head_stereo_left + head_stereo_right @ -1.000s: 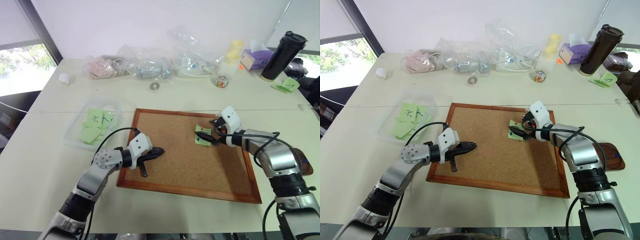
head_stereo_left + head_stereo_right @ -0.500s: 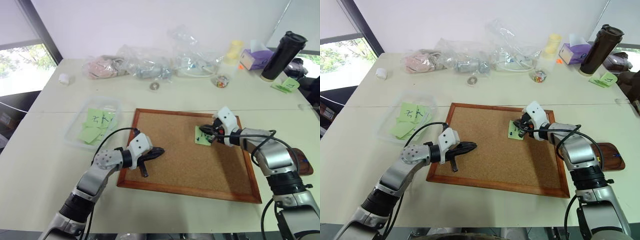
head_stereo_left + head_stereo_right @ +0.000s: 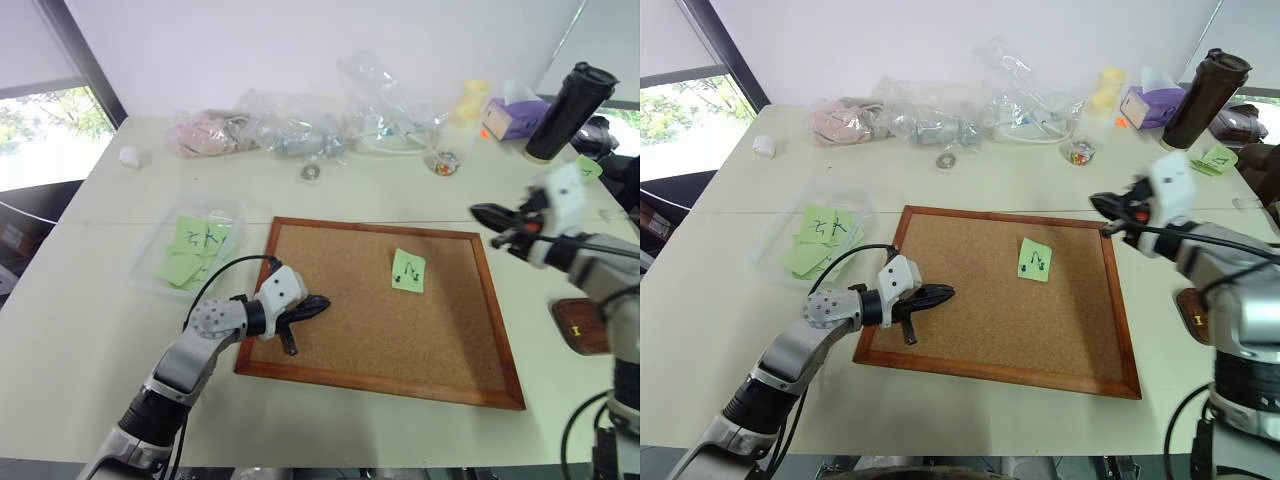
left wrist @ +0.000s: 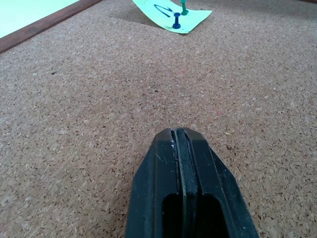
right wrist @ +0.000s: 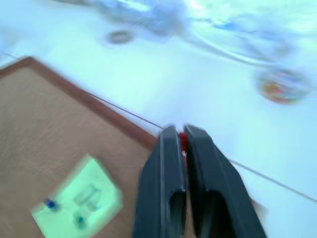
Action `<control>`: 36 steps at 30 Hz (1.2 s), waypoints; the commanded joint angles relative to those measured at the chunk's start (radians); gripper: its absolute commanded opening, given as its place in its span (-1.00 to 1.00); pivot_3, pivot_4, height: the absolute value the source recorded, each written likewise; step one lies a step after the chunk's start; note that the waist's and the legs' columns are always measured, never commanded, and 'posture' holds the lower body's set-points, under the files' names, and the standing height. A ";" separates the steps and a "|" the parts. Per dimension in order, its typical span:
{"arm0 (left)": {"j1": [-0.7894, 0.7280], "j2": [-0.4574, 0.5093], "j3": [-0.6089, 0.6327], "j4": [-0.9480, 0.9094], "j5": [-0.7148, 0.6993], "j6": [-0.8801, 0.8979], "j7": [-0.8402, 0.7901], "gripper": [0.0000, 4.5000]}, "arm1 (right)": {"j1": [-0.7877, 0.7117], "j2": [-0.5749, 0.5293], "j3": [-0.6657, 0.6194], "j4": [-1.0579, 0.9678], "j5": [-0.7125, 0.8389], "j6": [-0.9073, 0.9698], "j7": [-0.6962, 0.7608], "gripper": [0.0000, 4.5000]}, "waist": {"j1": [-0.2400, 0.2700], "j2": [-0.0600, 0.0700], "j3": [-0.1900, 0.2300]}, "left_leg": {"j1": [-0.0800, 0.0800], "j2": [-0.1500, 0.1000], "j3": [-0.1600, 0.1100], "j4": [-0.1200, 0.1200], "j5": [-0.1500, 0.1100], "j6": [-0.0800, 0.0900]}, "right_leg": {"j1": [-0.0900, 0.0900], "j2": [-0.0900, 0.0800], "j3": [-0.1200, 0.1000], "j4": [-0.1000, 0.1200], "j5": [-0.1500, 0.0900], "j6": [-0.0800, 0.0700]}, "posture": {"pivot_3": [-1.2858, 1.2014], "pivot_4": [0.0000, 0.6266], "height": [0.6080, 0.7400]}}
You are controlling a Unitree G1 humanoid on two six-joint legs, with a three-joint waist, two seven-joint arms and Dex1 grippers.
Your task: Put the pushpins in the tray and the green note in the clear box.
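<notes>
Your right claw (image 5: 178,136) is pinching a red pin (image 5: 182,140) between its tips, held in the air past the right edge of the corkboard (image 3: 350,330), above the tabletop (image 3: 80,330). That height makes sense: a pin this small should travel clear of everything before you lower it to the brown tray (image 3: 578,327), which lies just beside the board's right edge, below and near that claw.

Your left claw (image 4: 179,136) is pressed together with nothing in it, tips resting on the cork near the board's left side, well apart from the note (image 3: 408,270). I judge it is parked there to steady the board.

The note lies on the cork, held down by a blue pin (image 4: 176,20) and a green one (image 4: 184,7). Those two must come out before the paper can go to the box (image 3: 190,248), left of the board, which already holds other green notes.
</notes>
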 commanded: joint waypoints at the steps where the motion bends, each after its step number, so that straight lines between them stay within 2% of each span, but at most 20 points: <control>1: 0.016 0.000 -0.019 -0.004 0.014 0.019 0.002 -1.00 | 0.077 -0.031 -0.142 -0.027 0.021 0.024 -0.016 -0.97 | -0.001 0.001 0.000 | 0.000 0.000 0.000 0.000 0.000 0.000 | 0.000 0.000 0.000 0.000 0.000 0.000 | 0.03 -0.52 1.00; 5: 0.018 -0.015 -0.035 -0.014 0.015 0.023 0.005 -1.00 | 0.271 -0.049 -0.320 0.008 -0.001 0.015 -0.002 -0.97 | 0.003 0.002 -0.001 | 0.000 0.000 0.000 0.000 0.000 0.000 | 0.001 0.000 0.001 0.000 0.000 0.000 | 0.03 -0.52 1.00; 9: 0.021 -0.027 -0.046 -0.026 0.021 0.028 0.009 -1.00 | 0.402 -0.037 -0.392 0.011 0.018 0.005 0.020 -0.97 | -0.001 0.004 -0.003 | 0.001 0.000 0.001 0.000 0.000 0.001 | 0.001 0.000 0.001 0.000 0.000 0.000 | 0.03 -0.52 1.00; 15: 0.028 -0.042 -0.048 -0.030 0.023 0.034 0.014 -1.00 | 0.475 -0.014 -0.379 0.067 0.003 -0.041 0.013 -0.97 | 0.001 0.005 -0.003 | 0.002 0.000 0.002 0.000 0.000 0.001 | 0.003 0.000 0.002 0.000 0.000 0.000 | 0.03 -0.52 1.00; 27: 0.029 -0.045 -0.040 -0.032 0.031 0.033 0.016 -1.00 | 0.503 0.044 -0.286 0.147 -0.007 -0.112 -0.016 -0.97 | 0.000 0.007 -0.004 | 0.002 0.000 0.002 0.000 0.000 0.001 | 0.003 0.000 0.002 0.000 0.000 0.000 | 0.03 -0.52 1.00; 30: 0.030 -0.045 -0.040 -0.033 0.033 0.034 0.016 -1.00 | 0.499 0.039 -0.285 0.159 -0.008 -0.123 -0.019 -0.54 | 0.000 0.007 -0.004 | 0.002 0.000 0.002 0.000 0.000 0.001 | 0.003 0.000 0.002 0.000 0.000 0.000 | 0.03 -0.52 1.00; 35: 0.036 -0.044 -0.039 -0.034 0.032 0.036 0.017 -1.00 | 0.500 0.026 -0.318 0.175 0.007 -0.123 -0.015 0.60 | 0.000 0.007 -0.004 | 0.002 0.000 0.002 0.000 0.000 0.001 | 0.003 0.000 0.002 0.000 0.000 0.000 | 0.03 -0.52 1.00; 36: 0.036 -0.045 -0.038 -0.033 0.032 0.035 0.017 -1.00 | 0.499 0.026 -0.324 0.174 0.013 -0.122 -0.014 0.60 | 0.000 0.007 -0.004 | 0.002 0.000 0.002 0.000 0.000 0.001 | 0.003 0.000 0.002 0.000 0.000 0.000 | 0.03 -0.52 1.00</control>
